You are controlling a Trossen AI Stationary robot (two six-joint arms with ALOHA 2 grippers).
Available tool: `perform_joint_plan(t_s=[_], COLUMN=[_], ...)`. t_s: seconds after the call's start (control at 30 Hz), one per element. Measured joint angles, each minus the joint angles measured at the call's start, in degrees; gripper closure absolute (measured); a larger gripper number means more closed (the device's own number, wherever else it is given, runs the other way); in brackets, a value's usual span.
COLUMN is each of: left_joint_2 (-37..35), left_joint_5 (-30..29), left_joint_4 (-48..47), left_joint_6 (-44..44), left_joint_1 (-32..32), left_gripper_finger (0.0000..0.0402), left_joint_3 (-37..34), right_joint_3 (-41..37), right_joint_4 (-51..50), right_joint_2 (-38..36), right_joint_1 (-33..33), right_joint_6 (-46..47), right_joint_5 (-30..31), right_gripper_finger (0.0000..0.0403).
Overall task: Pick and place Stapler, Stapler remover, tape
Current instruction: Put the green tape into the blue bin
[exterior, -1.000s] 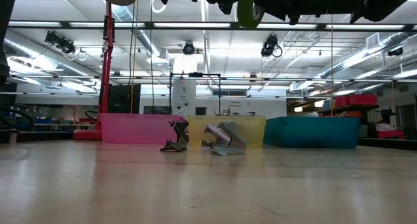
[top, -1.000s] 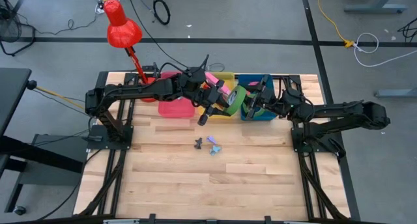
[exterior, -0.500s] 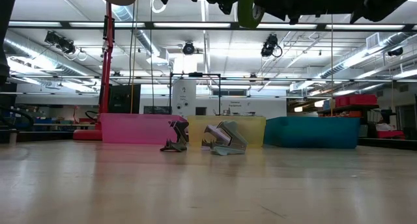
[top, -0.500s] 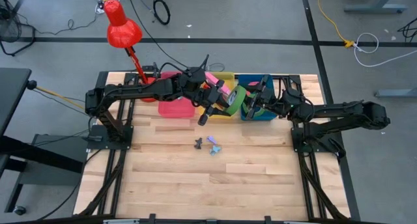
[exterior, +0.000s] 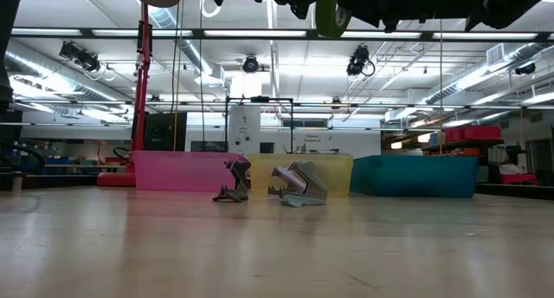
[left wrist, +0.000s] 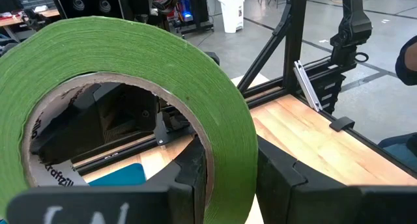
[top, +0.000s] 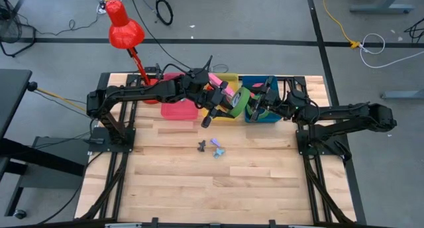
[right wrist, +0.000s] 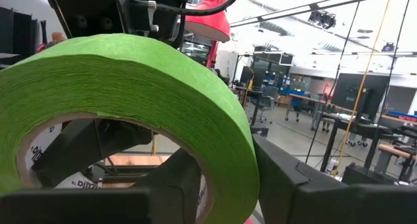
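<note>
One green tape ring [top: 240, 101] hangs in the air over the bins at the table's far side, between my two grippers. My left gripper [top: 229, 103] comes at it from the left and my right gripper [top: 252, 103] from the right; both are shut on it. The ring fills the left wrist view [left wrist: 195, 61] and the right wrist view [right wrist: 163, 74]. Three small claw-shaped staple removers, one dark [top: 202, 146], one purple and one light blue [top: 216, 147], rest on the table's middle. A pink thing [top: 215, 79] lies in the yellow bin. The red-pink ring is not in view. My left gripper holds the green ring's band [left wrist: 229, 178], one finger [left wrist: 192, 175] inside the hole and one [left wrist: 280, 178] outside. It comes roughly level from the table's left. The ring stands on edge, lifted clear of table and bins. My right gripper holds the same ring's band [right wrist: 228, 185], one finger [right wrist: 176, 182] inside the hole and one [right wrist: 290, 178] outside. It comes roughly level from the table's right, opposite my left gripper. The ring is on edge and clear.
A pink bin [top: 179, 110], a yellow bin [top: 230, 78] and a blue bin [top: 273, 116] stand in a row at the far side. A red lamp [top: 124, 26] stands at the far left corner. Bare wood [top: 218, 188] lies toward the near edge.
</note>
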Motion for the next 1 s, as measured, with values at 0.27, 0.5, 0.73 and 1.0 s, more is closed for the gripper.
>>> perform_joint_plan(t_s=[0.27, 0.5, 0.73, 1.0], left_joint_2=[0.00, 0.00, 0.00, 0.00], left_joint_5=[-1.04, -2.08, -4.87, -7.17], left_joint_4=[0.07, 0.17, 0.31, 0.18], left_joint_6=[-0.01, 0.14, -0.25, -0.31], left_joint_1=[-0.03, -0.04, -0.07, -0.04], left_gripper_finger=[0.0303, 0.0282, 0.0207, 0.0134], left_joint_3=[0.00, 0.00, 0.00, 0.00], right_joint_3=[0.00, 0.00, 0.00, 0.00], right_joint_4=[-0.01, -0.12, -0.46, -0.40], right_joint_2=[0.01, 0.00, 0.00, 0.00], right_joint_1=[0.00, 0.00, -0.02, 0.00], right_joint_6=[0.00, 0.04, 0.04, 0.03], right_joint_5=[0.01, 0.20, 0.25, 0.90], right_gripper_finger=[0.0282, 0.0282, 0.0282, 0.0290])
